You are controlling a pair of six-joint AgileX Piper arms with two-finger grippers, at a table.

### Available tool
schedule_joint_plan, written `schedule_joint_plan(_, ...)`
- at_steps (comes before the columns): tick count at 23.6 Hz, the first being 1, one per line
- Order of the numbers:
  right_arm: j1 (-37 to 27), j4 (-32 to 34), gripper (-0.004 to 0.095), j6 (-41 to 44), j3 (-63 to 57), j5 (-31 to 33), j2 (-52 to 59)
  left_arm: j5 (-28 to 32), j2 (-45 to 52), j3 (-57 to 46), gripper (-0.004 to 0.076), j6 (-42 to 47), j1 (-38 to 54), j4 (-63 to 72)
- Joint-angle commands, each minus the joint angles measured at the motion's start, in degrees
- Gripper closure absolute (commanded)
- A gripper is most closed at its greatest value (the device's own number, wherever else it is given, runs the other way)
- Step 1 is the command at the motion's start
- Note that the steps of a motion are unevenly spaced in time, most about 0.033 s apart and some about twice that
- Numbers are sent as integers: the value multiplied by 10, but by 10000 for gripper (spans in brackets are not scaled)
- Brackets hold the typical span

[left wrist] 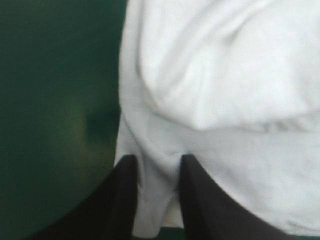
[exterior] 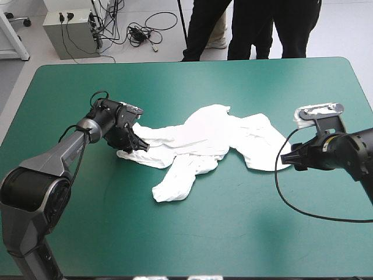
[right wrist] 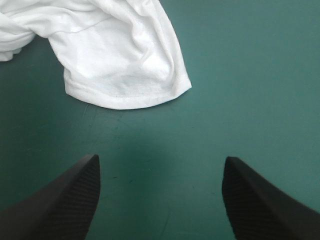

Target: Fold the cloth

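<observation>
1. The high view looks forward and down from above and behind the robot. It takes in the whole table (exterior: 192, 76), with the far edge near the top.
2. The left wrist view looks along the left gripper (left wrist: 156, 162), very near the T-shirt (left wrist: 225, 75) at its end toward the table's left edge.
3. The right wrist view looks along the right gripper (right wrist: 160, 165) from farther back, at the T-shirt's end toward the table's right edge.
4. Each wrist view shares its end of the T-shirt with the high view.

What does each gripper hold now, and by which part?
The left gripper is still closing on the T-shirt, not yet pinching its edge nearest the table's left side. The right gripper is open and holds nothing; the T-shirt lies ahead of it.
</observation>
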State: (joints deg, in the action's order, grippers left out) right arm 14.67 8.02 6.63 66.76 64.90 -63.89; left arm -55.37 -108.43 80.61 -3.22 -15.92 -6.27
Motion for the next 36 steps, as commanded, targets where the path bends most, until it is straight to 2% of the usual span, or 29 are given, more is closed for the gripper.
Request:
schedule_joint_plan(1,-5,21,259,39,-35,-96,-18,-10,11,6,680,2,1,-4)
schedule_joint_plan(2,-5,21,259,44,-45,-112,-31,-13,11,6,729,4,1,-4)
schedule_joint_plan(7,-19,7,259,58,-63,-156,-115,-25,11,6,731,4,1,-4)
schedule_joint_plan(11,-41,-46,259,37,-63,-181,-173,-25,18,6,731,5,1,-4)
schedule_joint_plan(21,-44,-35,260,63,-63,-205,-254,-23,21,6,733,5,1,-6)
schedule_joint_plan(25,-44,-35,260,63,-63,-234,-291,-23,21,6,733,5,1,-8)
schedule_joint_plan(29,-44,-70,264,46,-63,-220,-363,-27,23,6,733,5,1,-9)
schedule_joint_plan(31,-44,-100,384,17,-63,-220,-391,-25,23,6,733,5,1,-9)
schedule_joint_plan(32,-44,-106,493,8,-63,-220,-402,-25,23,6,733,5,1,-9)
schedule_joint_plan(33,-44,-106,621,3,-63,-220,-408,-24,23,6,733,5,1,-9)
schedule_joint_plan(34,-44,-105,821,-2,-63,-223,-415,-22,23,6,733,5,1,-9)
schedule_joint_plan(35,-44,-105,921,-8,-63,-230,-417,-19,23,6,733,5,1,-9)
schedule_joint_plan(36,-44,-105,918,-13,-63,-230,-418,-17,23,6,733,5,1,-9)
